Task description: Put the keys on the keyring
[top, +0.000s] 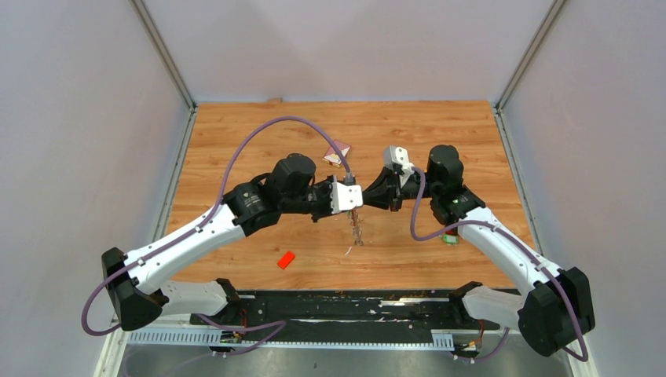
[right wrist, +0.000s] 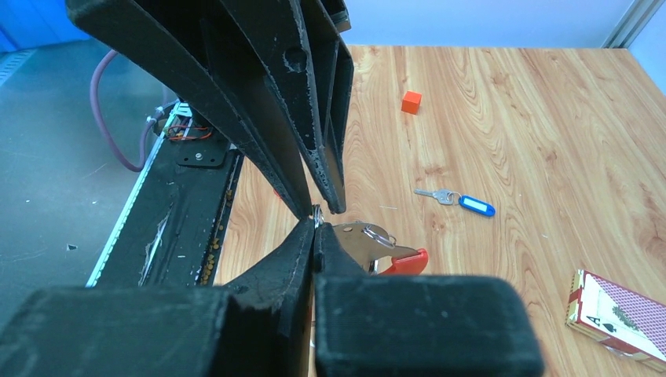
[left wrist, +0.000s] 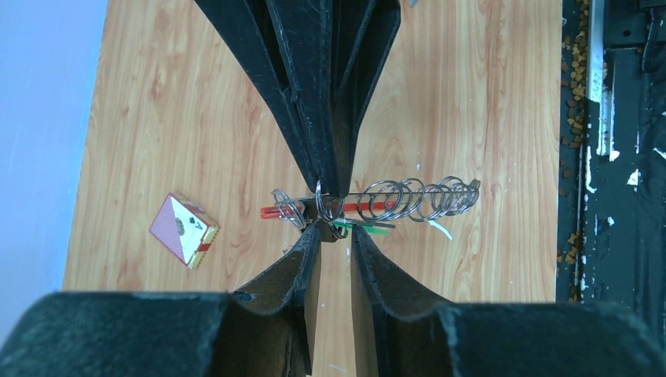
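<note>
Left gripper [left wrist: 335, 236] straddles the green key [left wrist: 375, 230], grasp unclear; opposite, right gripper [left wrist: 334, 191] clenches the keyring [left wrist: 408, 200], lying crosswise at frame centre.

In the top view the left gripper [top: 355, 199] and the right gripper [top: 366, 196] are meeting tip to tip at the centre of the frame, above the tabletop [top: 440, 133]. The keyring [top: 357, 228] is hanging just below their meeting point, its top ring sitting between the right gripper's tips. A card box [top: 338, 153] is lying just above the grippers in the frame, on the tabletop. A small block [top: 286, 260] is sitting lower left of centre, well apart from the keyring. In the right wrist view a tagged key [right wrist: 463, 203] is lying right of centre, between the small block above it and the card box at lower right.
</note>
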Robot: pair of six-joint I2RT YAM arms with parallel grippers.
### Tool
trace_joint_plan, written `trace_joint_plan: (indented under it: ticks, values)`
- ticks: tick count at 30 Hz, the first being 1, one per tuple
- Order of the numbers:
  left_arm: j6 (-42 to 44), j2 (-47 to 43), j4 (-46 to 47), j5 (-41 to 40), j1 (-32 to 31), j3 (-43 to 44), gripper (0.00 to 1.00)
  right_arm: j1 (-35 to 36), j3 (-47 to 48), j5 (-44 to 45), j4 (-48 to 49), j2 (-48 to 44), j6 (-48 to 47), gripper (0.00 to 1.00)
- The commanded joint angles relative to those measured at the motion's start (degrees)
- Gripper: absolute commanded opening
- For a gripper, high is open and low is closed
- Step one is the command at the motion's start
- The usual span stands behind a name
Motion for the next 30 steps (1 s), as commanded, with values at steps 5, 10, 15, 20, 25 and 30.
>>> trace_joint_plan:
  ticks: [5,10,15,20,25,30]
  values:
    - [-1.2,-0.7,3.0,0.0,0.3,-0.9,0.27,-0.1,2.2,-1.3,1.5,-1.6,-1.0,0.00]
    - [-1.8,0.3,2.8,1.4,0.3,-0.5,0.22,-0.1,2.2,-1.3,1.4,-1.6,-1.1,0.00]
    - [-2.2,0.9,2.2,2.1,0.3,0.3,0.14,-0.1,2.1,-1.3,1.4,-1.6,-1.1,0.00]
    - [-2.2,1.4,1.8,2.8,0.3,0.6,0.04,-0.1,2.2,-1.1,1.6,-1.6,-0.8,0.00]
    - [-3.2,1.9,2.8,3.1,0.3,-0.2,0.00,-0.1,2.5,1.3,2.6,-1.7,2.2,0.00]
    - [-5.2,3.6,3.6,2.2,0.3,0.7,0.00,-0.1,2.5,4.6,5.2,-1.1,7.5,0.00]
